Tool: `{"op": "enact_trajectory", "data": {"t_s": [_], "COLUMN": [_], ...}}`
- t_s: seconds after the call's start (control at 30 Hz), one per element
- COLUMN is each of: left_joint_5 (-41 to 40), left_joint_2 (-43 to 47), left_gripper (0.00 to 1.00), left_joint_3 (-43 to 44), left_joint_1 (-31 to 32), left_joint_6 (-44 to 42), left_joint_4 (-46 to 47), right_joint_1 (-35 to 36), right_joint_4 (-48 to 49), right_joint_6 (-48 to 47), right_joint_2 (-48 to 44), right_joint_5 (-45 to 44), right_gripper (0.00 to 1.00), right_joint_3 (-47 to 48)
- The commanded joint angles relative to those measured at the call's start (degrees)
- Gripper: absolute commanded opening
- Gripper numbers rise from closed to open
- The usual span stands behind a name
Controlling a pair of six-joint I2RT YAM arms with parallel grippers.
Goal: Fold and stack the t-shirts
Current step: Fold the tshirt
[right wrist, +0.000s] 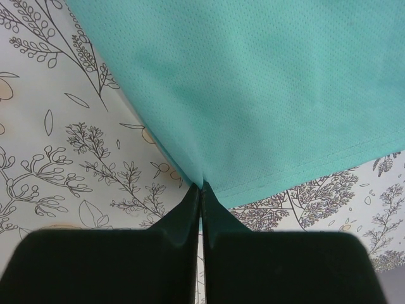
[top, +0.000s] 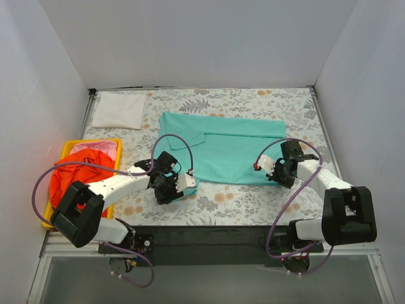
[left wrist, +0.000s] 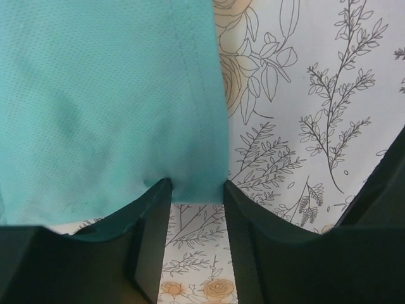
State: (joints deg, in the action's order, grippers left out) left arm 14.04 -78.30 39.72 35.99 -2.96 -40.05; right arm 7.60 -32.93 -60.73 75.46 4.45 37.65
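The teal-green t-shirt [top: 223, 147] lies spread flat in the middle of the table, partly folded. My left gripper [top: 181, 183] is at its near left corner. In the left wrist view the jaws [left wrist: 196, 188] stand open with the shirt's corner [left wrist: 114, 107] reaching just between the fingertips. My right gripper [top: 268, 166] is at the near right corner. In the right wrist view it [right wrist: 200, 186] is shut on the shirt's hem [right wrist: 266, 95]. A folded white t-shirt [top: 119, 109] lies at the back left. The orange-red t-shirt [top: 79, 177] and the pink one [top: 102, 147] lie in the tray.
The yellow tray [top: 68, 147] stands at the left edge of the table. The grey floral tablecloth [top: 240, 201] covers the table. White walls close in the left, back and right sides.
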Motion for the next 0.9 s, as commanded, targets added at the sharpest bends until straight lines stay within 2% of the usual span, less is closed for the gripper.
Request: {"op": "enact_trajectory", "data": {"t_s": [0.0,0.03,0.13,0.3,0.43,0.57,0.67,0.87], "left_joint_5": [-1.8,-1.5,-1.2,3.3,7.7,10.0,8.5,9.4], "left_joint_2": [-1.9,-1.9,-1.2,4.5,10.4,15.0,12.8,1.1], "left_gripper": [0.36,0.23,0.00,0.00,0.00,0.00,0.00,0.00], "left_joint_3": [-3.6,-3.9,-4.2,-0.7,4.9,9.6,15.3,29.9], "left_joint_1": [0.3,0.4,0.6,0.6,0.5,0.1,-0.7,-11.0], "left_joint_6": [-2.3,-2.4,-1.4,-0.4,0.9,1.6,2.4,-0.9], "left_joint_4": [2.6,2.7,1.9,-5.0,-16.2,-21.4,-22.0,-20.5], "right_joint_1": [0.2,0.1,0.2,0.2,-0.2,-0.3,-0.8,-4.1], "right_joint_4": [-0.1,0.0,-0.5,-3.7,-9.1,-14.0,-14.9,-15.7], "right_joint_6": [0.0,0.1,0.3,-0.4,-2.1,-4.7,-5.8,-7.2], "right_joint_2": [0.6,0.6,0.0,-1.3,-8.8,-14.3,-12.9,-2.6], "right_joint_5": [0.5,0.6,1.1,0.7,1.3,2.4,2.0,4.2], "right_gripper": [0.01,0.01,0.01,0.01,0.01,0.01,0.01,0.01], "right_joint_3": [1.4,1.5,1.6,1.1,1.1,2.4,5.3,15.7]}}
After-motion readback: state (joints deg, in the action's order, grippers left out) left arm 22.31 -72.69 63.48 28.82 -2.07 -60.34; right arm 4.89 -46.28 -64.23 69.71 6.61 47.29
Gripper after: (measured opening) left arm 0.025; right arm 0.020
